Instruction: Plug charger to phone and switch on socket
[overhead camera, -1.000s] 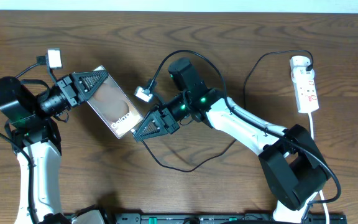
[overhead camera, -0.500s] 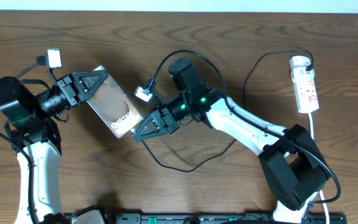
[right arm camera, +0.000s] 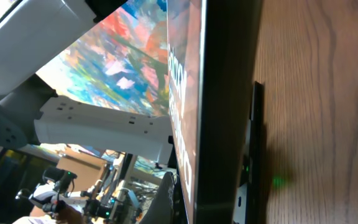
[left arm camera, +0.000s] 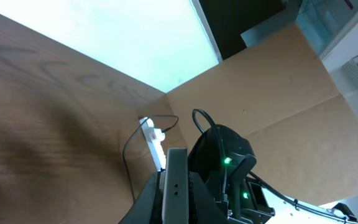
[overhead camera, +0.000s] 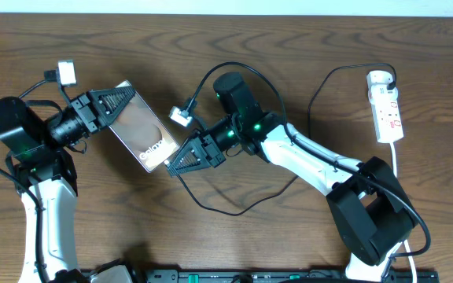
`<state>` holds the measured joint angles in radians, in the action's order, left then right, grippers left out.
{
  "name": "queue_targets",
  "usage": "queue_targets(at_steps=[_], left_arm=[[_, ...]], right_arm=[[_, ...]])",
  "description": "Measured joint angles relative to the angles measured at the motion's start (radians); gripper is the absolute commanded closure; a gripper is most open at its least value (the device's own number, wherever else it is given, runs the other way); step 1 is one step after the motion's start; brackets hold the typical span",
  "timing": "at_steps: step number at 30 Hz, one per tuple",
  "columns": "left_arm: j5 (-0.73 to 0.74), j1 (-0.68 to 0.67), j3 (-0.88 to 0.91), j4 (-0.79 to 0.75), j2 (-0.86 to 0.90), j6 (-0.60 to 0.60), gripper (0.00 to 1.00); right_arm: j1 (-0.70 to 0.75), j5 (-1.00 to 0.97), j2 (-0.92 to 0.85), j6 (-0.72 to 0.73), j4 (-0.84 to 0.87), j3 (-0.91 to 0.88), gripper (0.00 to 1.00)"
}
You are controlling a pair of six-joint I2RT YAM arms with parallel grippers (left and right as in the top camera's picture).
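While left gripper (overhead camera: 126, 97) clamps the phone (overhead camera: 144, 137) near the back-left corner, right gripper (overhead camera: 174, 168) pinches the charger (overhead camera: 234, 212) at its port, imo needs straight push

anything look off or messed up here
Nothing damaged or spilled. The phone sits askew, diagonal above the table, held at its upper end by the left gripper, with the right gripper at its lower end. The charger loops loosely nearby.

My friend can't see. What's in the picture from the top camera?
The left claw grips one end of a phone; the right claw sits at its other end. A white socket lies far right on the wooden table.
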<state>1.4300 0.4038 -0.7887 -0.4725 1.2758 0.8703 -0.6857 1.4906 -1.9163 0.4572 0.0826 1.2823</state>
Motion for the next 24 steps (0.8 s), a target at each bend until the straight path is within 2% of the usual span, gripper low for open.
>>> queue_targets(at_steps=[24], left_arm=[[0.0, 0.0, -0.01, -0.003, 0.0, -0.087, 0.93]], right_arm=[[0.012, -0.026, -0.006, 0.089, 0.053, -0.005, 0.99]])
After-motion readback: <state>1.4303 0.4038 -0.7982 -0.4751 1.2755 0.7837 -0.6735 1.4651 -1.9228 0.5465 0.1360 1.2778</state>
